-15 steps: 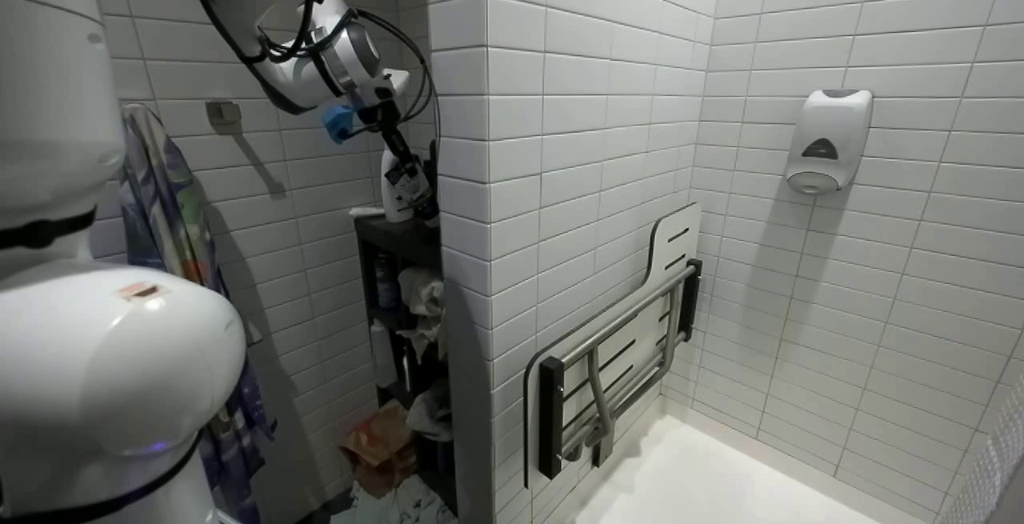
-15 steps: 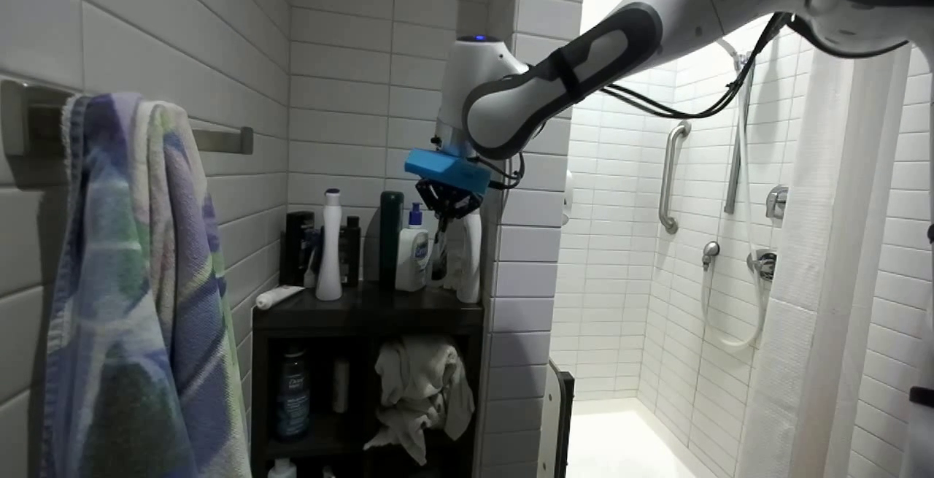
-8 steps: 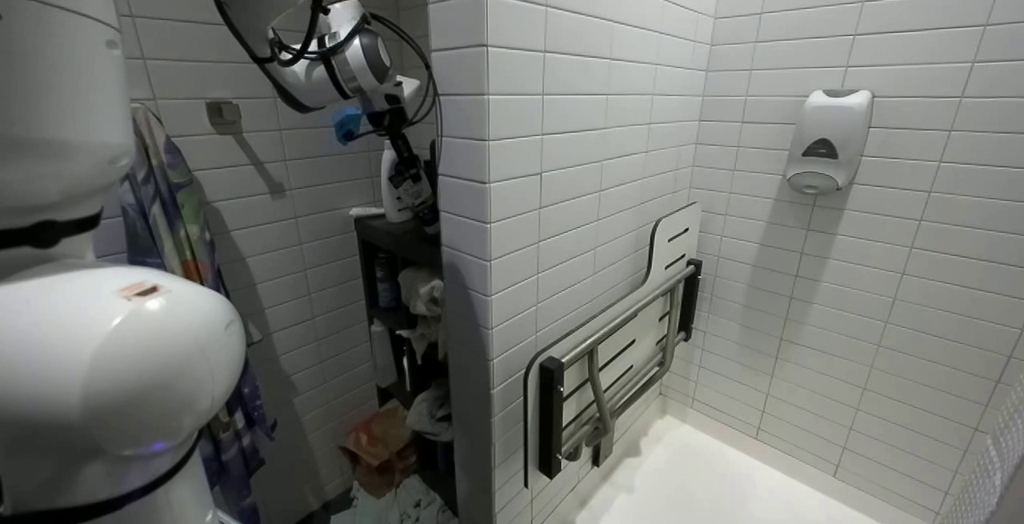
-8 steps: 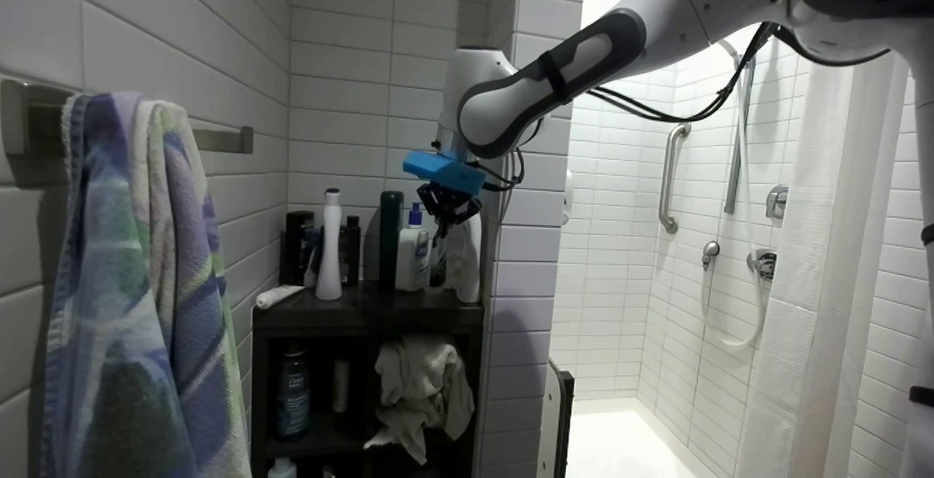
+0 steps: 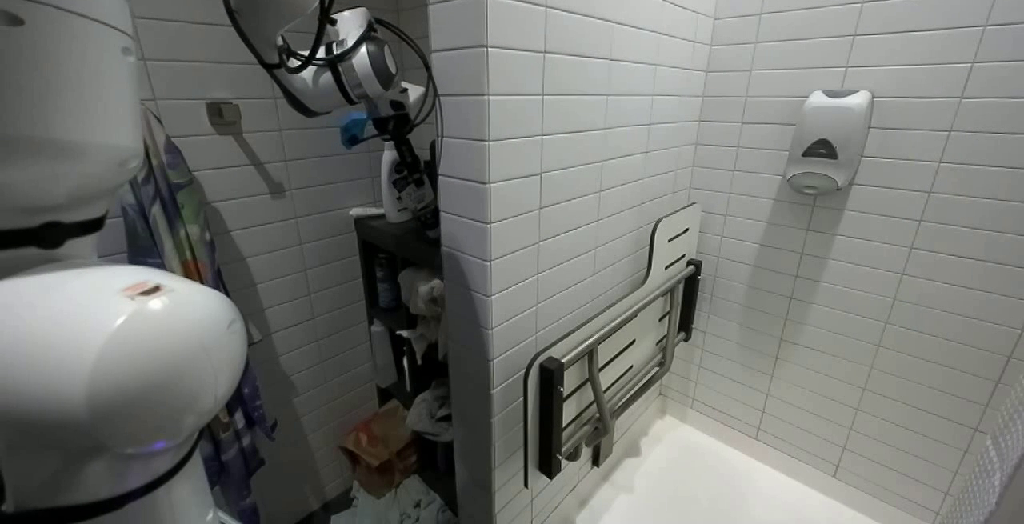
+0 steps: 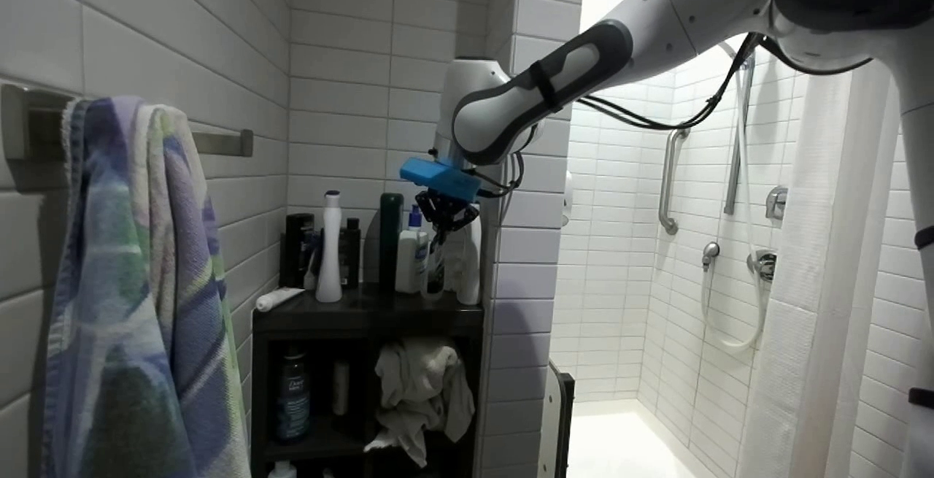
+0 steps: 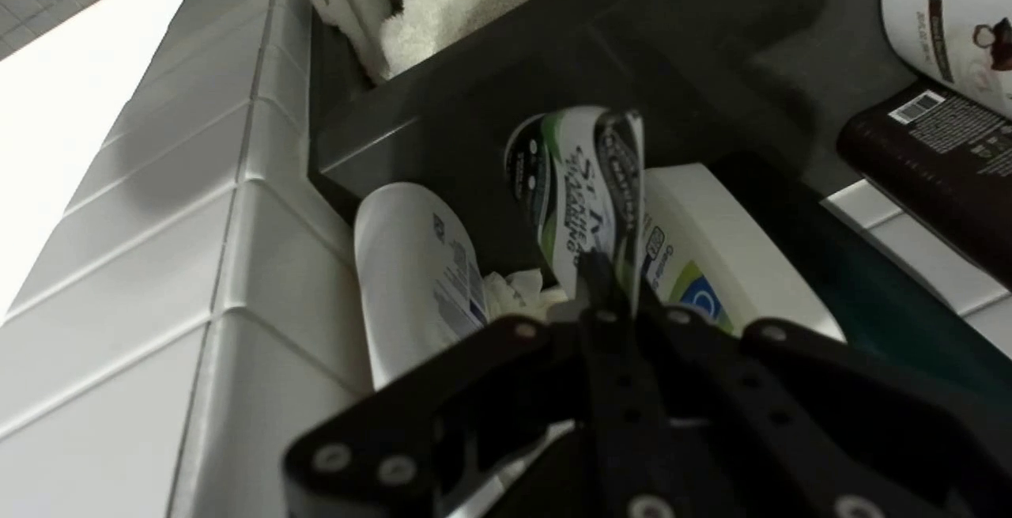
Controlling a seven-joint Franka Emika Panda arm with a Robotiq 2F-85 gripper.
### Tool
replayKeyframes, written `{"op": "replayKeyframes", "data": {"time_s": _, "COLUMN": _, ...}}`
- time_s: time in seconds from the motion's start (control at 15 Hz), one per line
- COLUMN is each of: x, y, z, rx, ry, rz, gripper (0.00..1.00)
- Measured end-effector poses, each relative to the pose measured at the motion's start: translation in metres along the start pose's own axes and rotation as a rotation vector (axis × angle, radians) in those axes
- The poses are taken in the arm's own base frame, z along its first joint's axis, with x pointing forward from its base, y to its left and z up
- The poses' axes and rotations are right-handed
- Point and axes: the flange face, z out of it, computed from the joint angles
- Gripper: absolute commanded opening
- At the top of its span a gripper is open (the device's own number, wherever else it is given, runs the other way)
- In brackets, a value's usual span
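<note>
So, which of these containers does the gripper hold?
The black-and-white container with the green stripe: only it is pinched by the gripper; the white pump bottle beside it is not.

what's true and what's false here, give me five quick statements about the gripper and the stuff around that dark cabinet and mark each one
1. The gripper holds a printed tube. True.
2. The white tube stands upright on the cabinet. False: the white tube lies on its side there.
3. A patterned towel hangs from a wall rail. True.
4. The pump bottle has a red pump. False: its pump is blue.
5. A pale cloth hangs out of the cabinet's front. True.
</note>
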Motion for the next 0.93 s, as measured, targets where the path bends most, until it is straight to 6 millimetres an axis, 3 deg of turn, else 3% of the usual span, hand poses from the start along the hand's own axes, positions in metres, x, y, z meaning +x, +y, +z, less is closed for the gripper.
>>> {"op": "replayKeyframes", "data": {"time_s": 0.4, "x": 0.006, "y": -0.006, "z": 0.003, "rx": 0.004, "ry": 0.005, "rz": 0.024, "gripper": 0.01}}
{"op": "replayKeyframes", "data": {"time_s": 0.47, "x": 0.009, "y": -0.007, "z": 0.003, "rx": 0.005, "ry": 0.008, "rz": 0.033, "gripper": 0.28}}
{"op": "replayKeyframes", "data": {"time_s": 0.6, "x": 0.015, "y": -0.008, "z": 0.003, "rx": 0.007, "ry": 0.013, "rz": 0.05, "gripper": 0.32}}
{"op": "replayKeyframes", "data": {"time_s": 0.93, "x": 0.029, "y": -0.01, "z": -0.001, "rx": 0.016, "ry": 0.028, "rz": 0.085, "gripper": 0.65}}
